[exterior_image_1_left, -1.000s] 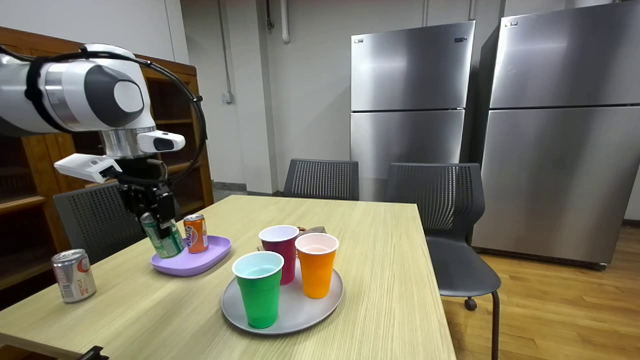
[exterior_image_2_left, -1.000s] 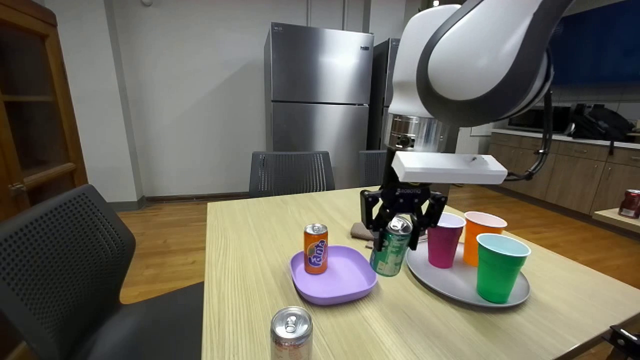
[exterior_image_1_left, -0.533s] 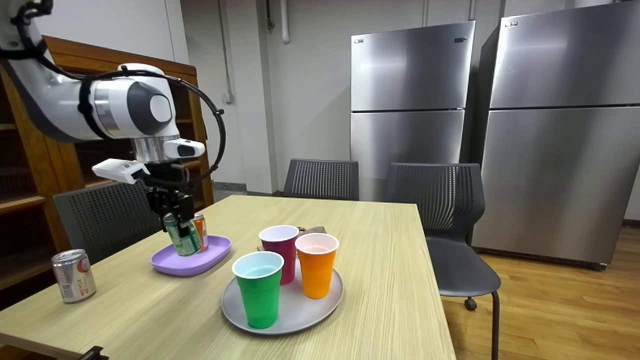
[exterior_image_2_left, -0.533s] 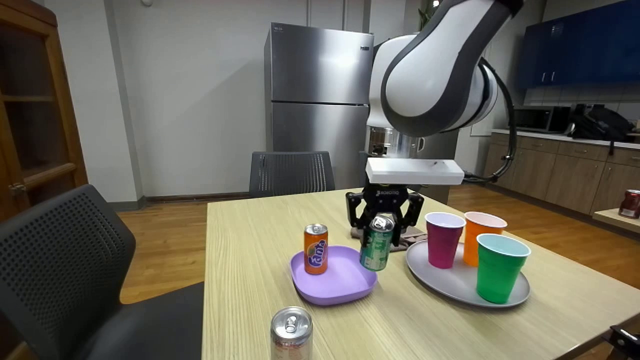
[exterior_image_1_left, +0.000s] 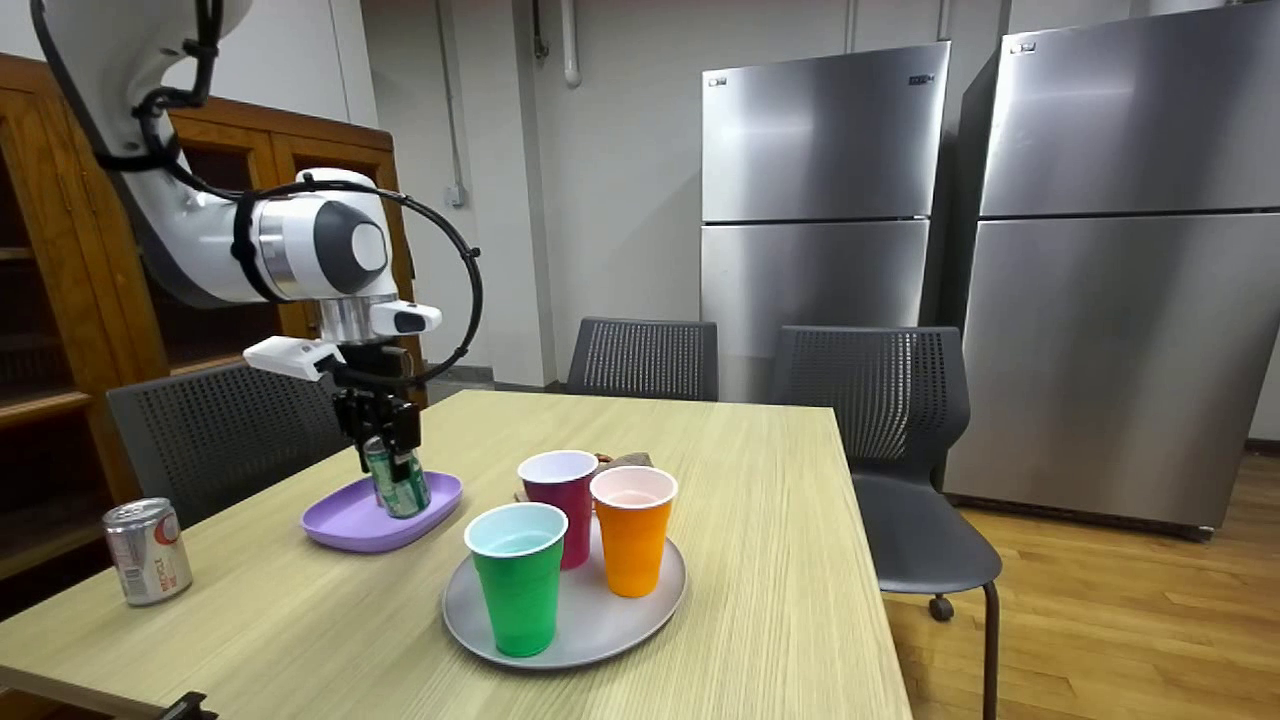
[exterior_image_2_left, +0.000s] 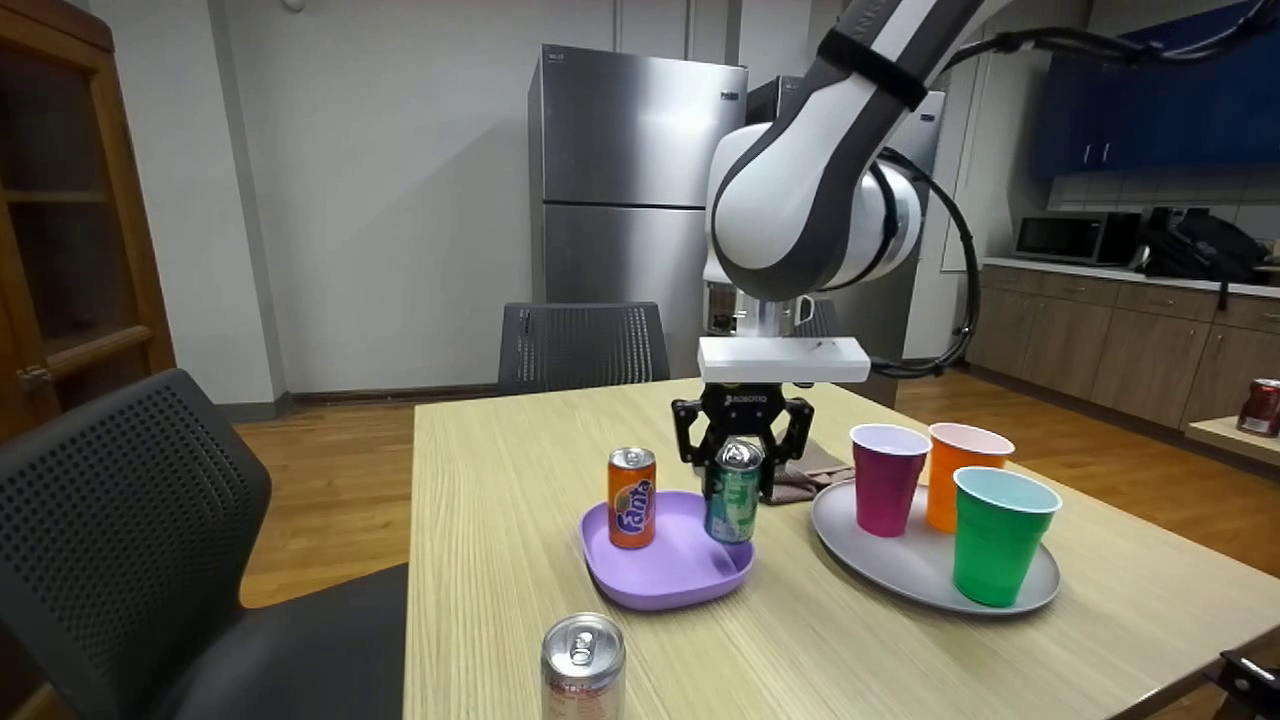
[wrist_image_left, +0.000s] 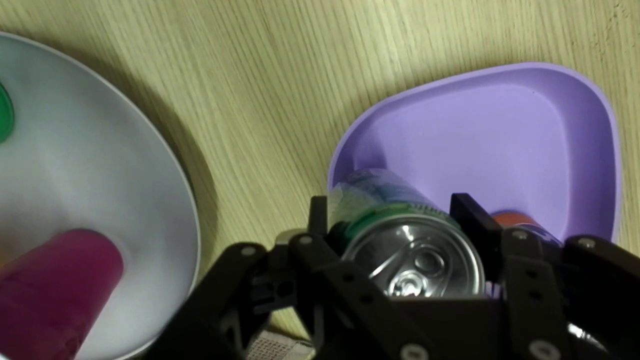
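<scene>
A grey wall and a fridge stand well behind the fingers, and a pale table spreads beneath them. Going left to right in an exterior view, a silver can stands left of the fingers, closer to the camera. Next, an orange can stands upright, left of them, in the purple tray. The gripper has its fingers pinching the green can, slightly tilted over the tray near its rim (whether they touch, I cannot tell). Right of the fingers lie a cloth, farther back, and a plate bearing a purple cup, an orange cup and a green cup.
</scene>
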